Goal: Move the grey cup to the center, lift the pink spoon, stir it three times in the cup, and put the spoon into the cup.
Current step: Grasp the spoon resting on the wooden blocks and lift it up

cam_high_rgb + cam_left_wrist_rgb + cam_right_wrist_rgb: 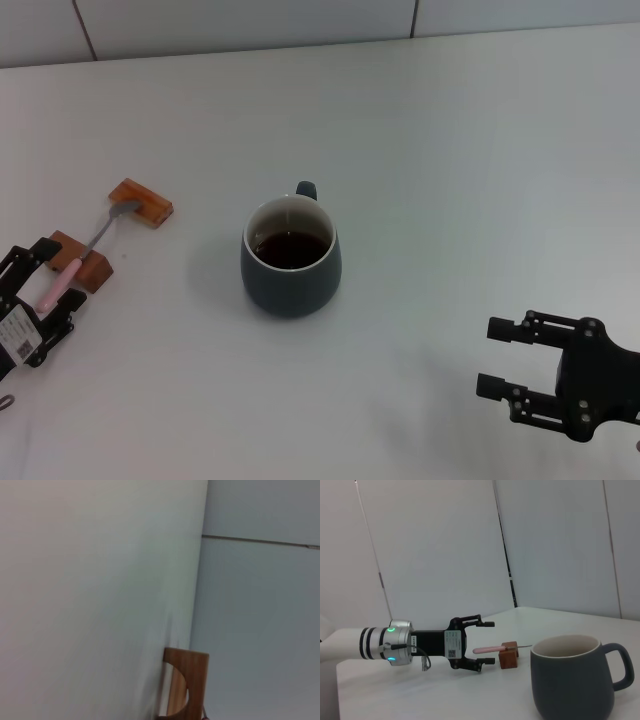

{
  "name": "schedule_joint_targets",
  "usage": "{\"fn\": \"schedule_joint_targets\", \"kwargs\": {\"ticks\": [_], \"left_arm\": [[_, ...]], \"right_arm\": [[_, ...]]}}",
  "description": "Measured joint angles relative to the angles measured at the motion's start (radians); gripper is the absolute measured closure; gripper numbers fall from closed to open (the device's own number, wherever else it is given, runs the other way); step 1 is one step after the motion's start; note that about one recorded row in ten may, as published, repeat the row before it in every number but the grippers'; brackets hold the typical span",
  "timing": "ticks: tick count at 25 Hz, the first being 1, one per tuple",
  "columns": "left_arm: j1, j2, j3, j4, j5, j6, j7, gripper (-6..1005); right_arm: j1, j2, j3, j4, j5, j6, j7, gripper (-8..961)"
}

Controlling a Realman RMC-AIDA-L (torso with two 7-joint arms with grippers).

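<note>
white table [450, 150] with grey cup [291, 262] mid-surface; left gripper [40, 290] spread around pink spoon [62, 282] on wooden blocks [140, 201]; right gripper [505, 357] spread, idle.

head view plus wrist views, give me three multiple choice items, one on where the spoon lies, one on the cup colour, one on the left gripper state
1. The pink spoon rests: A in the cup; B across two wooden blocks; C flat on the table.
2. The grey cup is: A blue-grey; B red; C yellow.
3. The left gripper is: A shut on the cup; B open around the spoon handle; C holding a block.

B: the spoon bridges the blocks. A: the cup's body is dark blue-grey. B: the fingers are spread either side of the handle in the right wrist view.
</note>
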Motion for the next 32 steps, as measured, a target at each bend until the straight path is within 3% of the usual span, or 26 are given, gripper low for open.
{"fn": "schedule_joint_targets", "kwargs": {"ticks": [9,11,23,32], "left_arm": [[-0.002,0.002,0.008,0.0,0.001,-0.009,0.008,245],[-0.002,0.002,0.014,0.0,0.001,-0.013,0.007,456],[-0.008,0.003,0.04,0.0,0.0,-0.036,0.008,672],[-0.008,0.004,0.042,0.006,0.0,-0.051,0.01,670]], "right_arm": [[0.009,0.0,0.005,0.0,0.0,0.001,0.001,294],[0.011,0.0,0.004,0.0,0.0,0.001,0.003,294],[0.014,0.001,0.002,0.0,0.0,0.004,0.008,294],[0.014,0.002,0.002,0.002,0.0,0.004,0.009,293]]}}
